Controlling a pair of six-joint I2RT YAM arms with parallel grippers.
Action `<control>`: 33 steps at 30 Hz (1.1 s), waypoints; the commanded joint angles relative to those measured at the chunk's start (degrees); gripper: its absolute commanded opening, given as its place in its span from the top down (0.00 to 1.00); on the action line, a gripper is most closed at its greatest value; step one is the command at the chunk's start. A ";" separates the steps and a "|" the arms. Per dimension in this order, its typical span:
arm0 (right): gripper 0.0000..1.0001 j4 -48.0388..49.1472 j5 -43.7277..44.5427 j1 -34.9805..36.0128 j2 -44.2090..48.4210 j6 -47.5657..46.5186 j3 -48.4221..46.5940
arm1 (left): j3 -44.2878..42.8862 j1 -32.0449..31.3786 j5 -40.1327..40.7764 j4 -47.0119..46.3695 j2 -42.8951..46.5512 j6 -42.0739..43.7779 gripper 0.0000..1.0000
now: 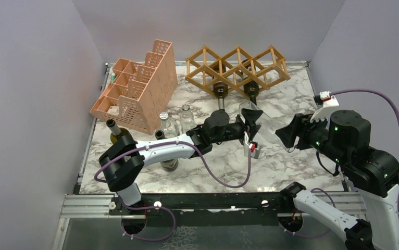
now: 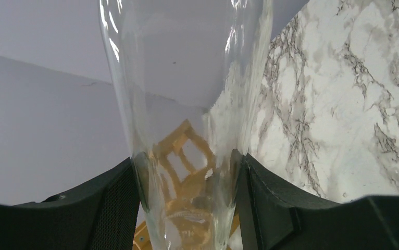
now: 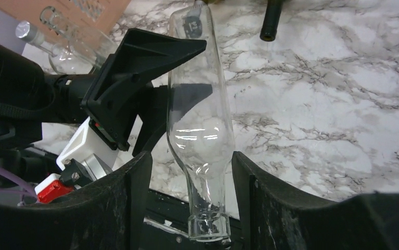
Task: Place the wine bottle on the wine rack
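From above: pink organizer (image 1: 140, 86) and standing bottles (image 1: 169, 124) well left of the left fingers (image 1: 251, 126); wine rack (image 1: 236, 65) beyond them at the back of the counter (image 1: 291, 166), two dark bottles (image 1: 220, 92) lying in it. From the left wrist only: rack slats glimpsed through glass. From the right wrist only: neck and open mouth. Clear, empty wine bottle (image 3: 200, 109) held above the counter, spanning both sets of fingers. Extended rightward, left arm (image 1: 161, 148), its fingers clamped on the wide body. Apart, the right fingers (image 1: 283, 134), one either side of the neck; right arm (image 1: 351, 138) reaching leftward.
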State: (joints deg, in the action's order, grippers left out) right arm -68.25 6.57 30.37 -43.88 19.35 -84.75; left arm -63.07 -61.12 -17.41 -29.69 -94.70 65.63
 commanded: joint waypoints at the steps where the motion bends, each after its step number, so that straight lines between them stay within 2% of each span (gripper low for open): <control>1: 0.40 1.07 -6.39 0.21 0.73 -1.55 2.86 | -3.50 -0.22 -3.52 -1.64 3.68 8.51 1.00; 10: 0.40 2.18 -0.63 0.20 0.15 0.19 7.81 | -3.68 -0.22 -6.47 -0.16 5.52 10.54 1.00; 22: 0.39 8.41 -11.95 0.17 0.27 -0.46 14.53 | -6.99 -0.21 -7.13 6.51 5.57 14.64 1.00; 27: 0.33 10.60 -15.94 0.21 0.72 -1.05 15.31 | -7.24 -0.21 -7.54 7.18 5.82 15.00 1.00; 33: 0.29 10.72 -14.14 0.22 0.55 -1.10 15.34 | -7.33 -0.22 -7.70 7.46 6.09 15.80 1.00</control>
State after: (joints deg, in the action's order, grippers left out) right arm -60.82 -3.36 30.30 -43.11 18.39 -70.19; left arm -66.67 -60.51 -22.04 -16.82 -91.85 80.25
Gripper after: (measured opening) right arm 0.706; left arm 0.610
